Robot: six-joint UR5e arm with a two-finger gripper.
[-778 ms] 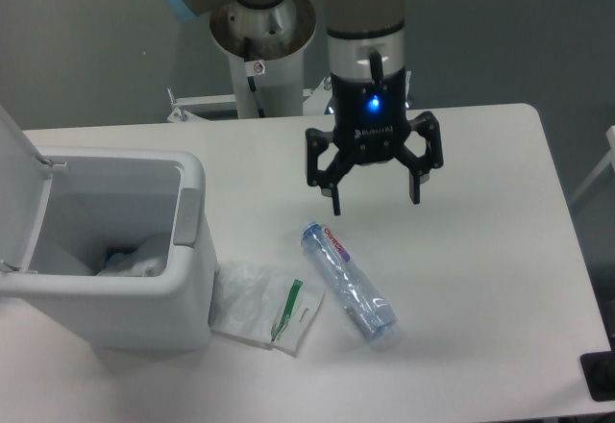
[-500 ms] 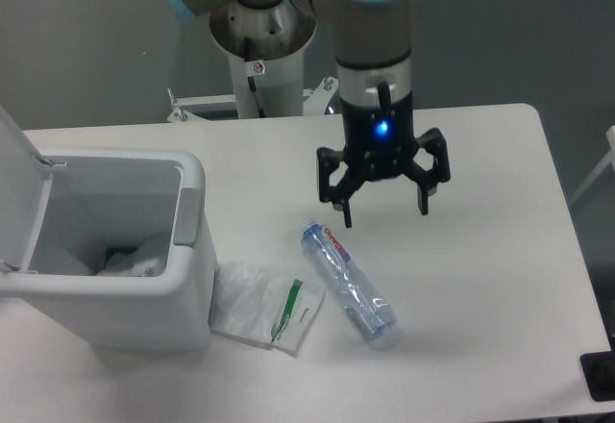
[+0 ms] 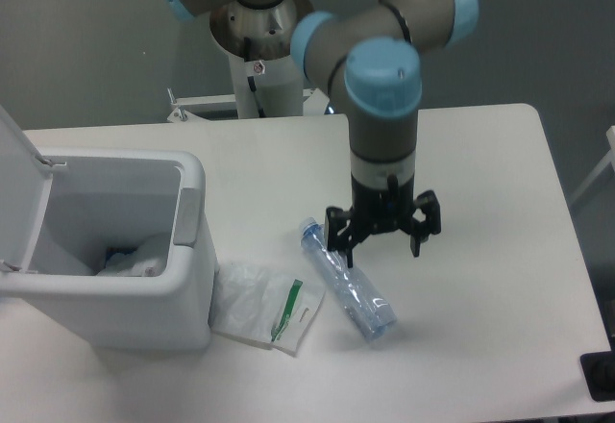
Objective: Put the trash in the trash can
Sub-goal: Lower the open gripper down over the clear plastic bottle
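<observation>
pincer [image 3: 383, 243] has dropped, spread, bottle [image 3: 347, 283] just below-left.

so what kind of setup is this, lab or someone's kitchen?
Most likely a robotics lab test cell, not a kitchen: the arm's pedestal is bolted at the edge of a bare white table, with a plain grey wall behind. The only props are a bin, a bottle and a packet.

- The crushed plastic bottle [image 3: 347, 286], lying near the middle of the desk [image 3: 480, 154], carries a red-and-white label near its cap end, but the lettering is too small to read.
- A small sticker [image 3: 257, 67] on the arm's white base column beyond the desk's far edge shows red marks, also unreadable.
</observation>
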